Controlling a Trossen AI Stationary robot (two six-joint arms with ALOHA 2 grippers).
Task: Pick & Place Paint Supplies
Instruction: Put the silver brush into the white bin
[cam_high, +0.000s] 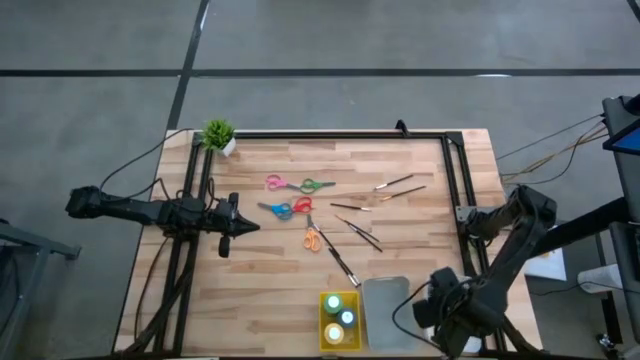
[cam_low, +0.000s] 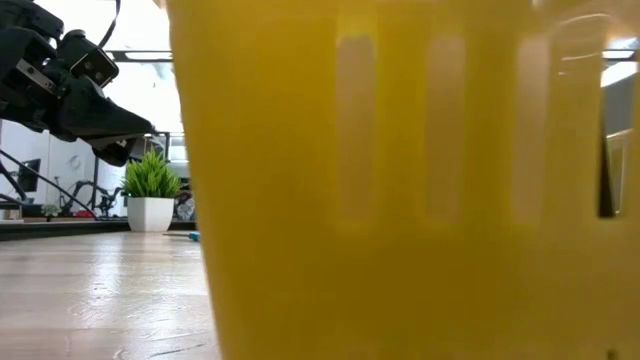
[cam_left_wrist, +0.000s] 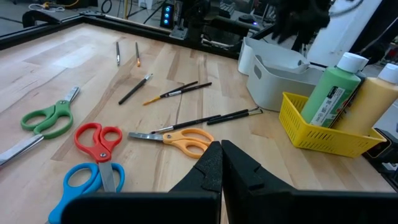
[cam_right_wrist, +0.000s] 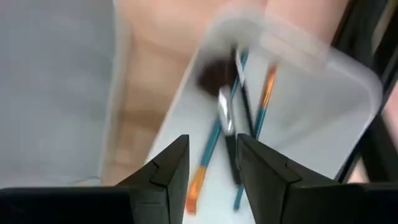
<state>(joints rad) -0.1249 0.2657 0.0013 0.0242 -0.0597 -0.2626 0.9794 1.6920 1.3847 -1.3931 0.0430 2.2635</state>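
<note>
Two dark, cable-trailing arms, tapered black fingers (cam_left_wrist: 239, 171)

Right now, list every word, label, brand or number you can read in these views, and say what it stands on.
No text can be read in any view.
Green paint bottle in the yellow tray: it carries a white label with dark print, too small and blurred to read.
Yellow paint bottle beside it: no label shows.
Scissors, brushes, grey tray: no markings visible.
</note>
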